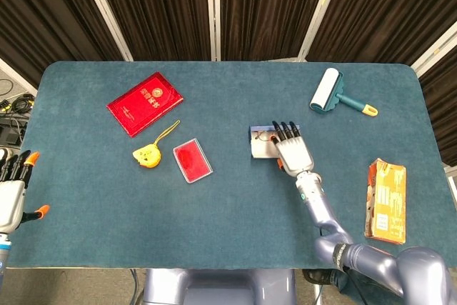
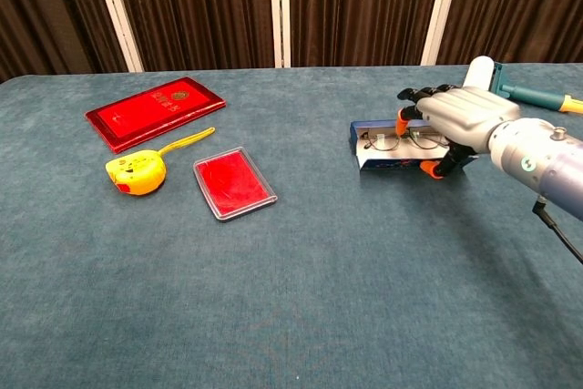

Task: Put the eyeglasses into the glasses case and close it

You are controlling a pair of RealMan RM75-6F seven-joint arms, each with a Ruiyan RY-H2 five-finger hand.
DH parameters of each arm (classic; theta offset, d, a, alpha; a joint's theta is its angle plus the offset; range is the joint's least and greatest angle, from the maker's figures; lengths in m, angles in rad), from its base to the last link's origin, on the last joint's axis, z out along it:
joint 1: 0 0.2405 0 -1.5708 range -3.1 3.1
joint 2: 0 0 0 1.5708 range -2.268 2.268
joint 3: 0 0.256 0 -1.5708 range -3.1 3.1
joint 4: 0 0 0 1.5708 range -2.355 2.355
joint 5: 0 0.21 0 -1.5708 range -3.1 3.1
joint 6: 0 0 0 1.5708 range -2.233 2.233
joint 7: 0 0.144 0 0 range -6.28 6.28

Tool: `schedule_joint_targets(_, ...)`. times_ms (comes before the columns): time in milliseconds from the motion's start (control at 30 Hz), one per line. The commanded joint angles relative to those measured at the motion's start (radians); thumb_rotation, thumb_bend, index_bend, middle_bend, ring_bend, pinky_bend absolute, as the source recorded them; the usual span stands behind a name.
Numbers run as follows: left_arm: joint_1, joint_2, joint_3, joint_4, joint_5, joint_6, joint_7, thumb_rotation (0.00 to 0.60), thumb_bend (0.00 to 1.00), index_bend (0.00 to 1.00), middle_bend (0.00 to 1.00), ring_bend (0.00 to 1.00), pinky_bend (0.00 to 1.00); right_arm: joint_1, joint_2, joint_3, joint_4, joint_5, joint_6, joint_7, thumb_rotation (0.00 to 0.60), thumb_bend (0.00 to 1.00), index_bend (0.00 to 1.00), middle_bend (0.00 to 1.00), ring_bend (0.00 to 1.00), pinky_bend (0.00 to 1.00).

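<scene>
The glasses case [image 2: 393, 154] is the landmark: a blue case lying open on the teal surface [image 1: 228, 233], right of centre. The eyeglasses [image 2: 401, 141] lie inside it, lenses showing in the chest view. The right hand [image 2: 460, 120] sits over the right part of the case, its dark fingers [image 2: 421, 94] extended over the far rim above the glasses and an orange-tipped thumb down at the near edge of the case. The fingers lie side by side and slightly curved; whether they actually clamp the lid or merely rest on it cannot be told from either view.

In the head view the hand [image 1: 291, 149] covers most of the case's right half, so the lid's angle and the glasses are hard to make out there; only the left end of the case [image 1: 258, 142] shows.

The left hand [image 1: 13, 191] is far to the left of the case, at the frame's edge and partly cut off, fingers apart and holding nothing.

Left of the case lie a red transparent card box [image 1: 193, 160], a yellow tape measure [image 1: 148, 154] and, further back, a red booklet [image 1: 145, 103]. Behind and right of the case is a lint roller [image 1: 328, 91]; an orange carton [image 1: 386, 200] lies near the right edge. The stretch nearer the robot than the case is bare felt.
</scene>
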Motion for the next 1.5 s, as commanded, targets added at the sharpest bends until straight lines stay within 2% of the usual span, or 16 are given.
schedule_joint_targets(33, -0.001, 0.0, -0.001, 0.001, -0.002, 0.0, 0.001, 0.6, 0.0, 0.0, 0.0, 0.0, 0.0, 0.013, -0.017, 0.007, 0.031, 0.021, -0.021, -0.014, 0.6, 0.32, 0.32, 0.0, 0.0, 0.0)
schedule_joint_targets(267, -0.005, -0.003, -0.002, 0.006, -0.013, -0.008, 0.003, 0.6, 0.0, 0.0, 0.0, 0.0, 0.0, 0.015, -0.036, -0.007, 0.057, 0.021, -0.035, -0.008, 0.6, 0.38, 0.41, 0.0, 0.0, 0.0)
schedule_joint_targets(367, -0.005, -0.004, -0.002, 0.006, -0.013, -0.008, 0.004, 0.6, 0.0, 0.0, 0.0, 0.0, 0.0, 0.013, -0.036, -0.014, 0.057, 0.005, -0.022, 0.004, 0.6, 0.41, 0.51, 0.0, 0.0, 0.0)
schedule_joint_targets(433, -0.005, -0.003, -0.002, 0.005, -0.012, -0.007, 0.002, 0.6, 0.0, 0.0, 0.0, 0.0, 0.0, 0.008, -0.029, -0.02, 0.05, -0.008, -0.013, 0.014, 0.6, 0.45, 0.57, 0.0, 0.0, 0.0)
schedule_joint_targets(600, -0.002, 0.001, 0.002, -0.001, -0.003, -0.003, -0.002, 0.6, 0.0, 0.0, 0.0, 0.0, 0.0, -0.009, 0.005, -0.043, 0.002, -0.038, 0.004, 0.027, 0.6, 0.52, 0.63, 0.0, 0.0, 0.0)
schedule_joint_targets(967, 0.003, 0.008, 0.009, -0.012, 0.019, 0.005, -0.013, 0.6, 0.0, 0.0, 0.0, 0.0, 0.0, -0.076, 0.162, -0.157, -0.222, -0.19, 0.081, 0.064, 0.6, 0.52, 0.66, 0.02, 0.0, 0.0)
schedule_joint_targets(1067, 0.006, 0.012, 0.01, -0.015, 0.023, 0.009, -0.018, 0.6, 0.0, 0.0, 0.0, 0.0, 0.0, -0.1, 0.239, -0.23, -0.307, -0.287, 0.116, 0.066, 0.6, 0.52, 0.66, 0.02, 0.0, 0.0)
schedule_joint_targets(1200, 0.005, 0.011, 0.011, -0.015, 0.023, 0.005, -0.018, 0.6, 0.0, 0.0, 0.0, 0.0, 0.0, -0.109, 0.309, -0.287, -0.368, -0.394, 0.149, 0.057, 0.6, 0.52, 0.67, 0.02, 0.0, 0.0)
schedule_joint_targets(1333, 0.002, 0.008, 0.011, -0.014, 0.021, 0.001, -0.012, 0.6, 0.0, 0.0, 0.0, 0.0, 0.0, -0.101, 0.33, -0.296, -0.384, -0.436, 0.146, 0.023, 0.6, 0.52, 0.67, 0.02, 0.0, 0.0)
schedule_joint_targets(1500, 0.002, 0.005, 0.012, -0.013, 0.021, 0.0, -0.007, 0.6, 0.0, 0.0, 0.0, 0.0, 0.0, -0.086, 0.32, -0.278, -0.396, -0.425, 0.109, -0.025, 0.6, 0.52, 0.65, 0.02, 0.0, 0.0)
